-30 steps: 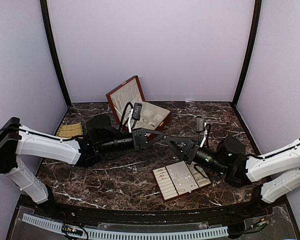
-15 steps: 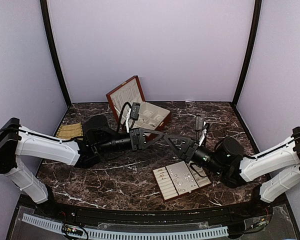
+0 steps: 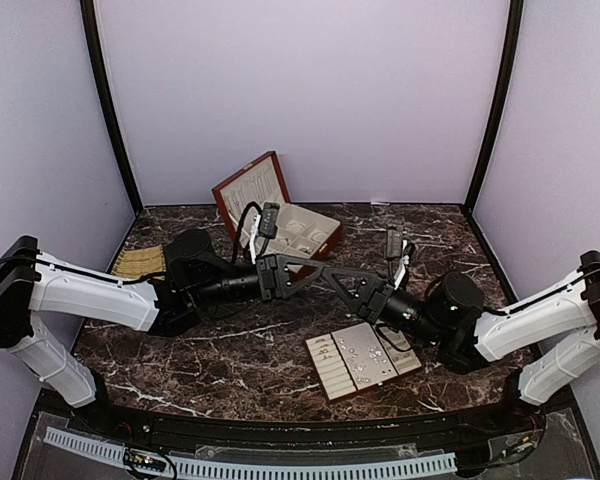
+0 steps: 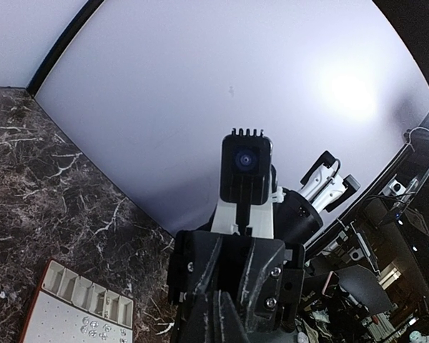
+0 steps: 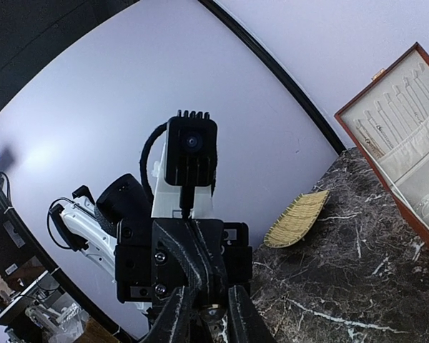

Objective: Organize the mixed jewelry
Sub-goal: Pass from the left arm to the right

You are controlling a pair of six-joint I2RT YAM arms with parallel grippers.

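Observation:
My two grippers meet tip to tip above the middle of the table. The left gripper [image 3: 323, 272] is shut, and in the right wrist view its fingertips [image 5: 204, 286] hold a tiny metal piece [image 5: 210, 307]. The right gripper [image 3: 342, 282] is open, its fingers [image 5: 173, 314] on either side of the left's tips. Several tiny silvery jewelry pieces [image 3: 366, 350] lie on the cream slotted tray [image 3: 330, 378], below the right gripper. They also show in the left wrist view [image 4: 91, 329].
An open red-brown wooden box [image 3: 242, 185] with cream lining stands at the back, also in the right wrist view [image 5: 404, 121]. A woven straw mat [image 3: 140, 262] lies at the far left. The table is dark marble.
The right arm has pushed left and the left gripper has drawn back a little. The fingertips stay together and now overlap more.

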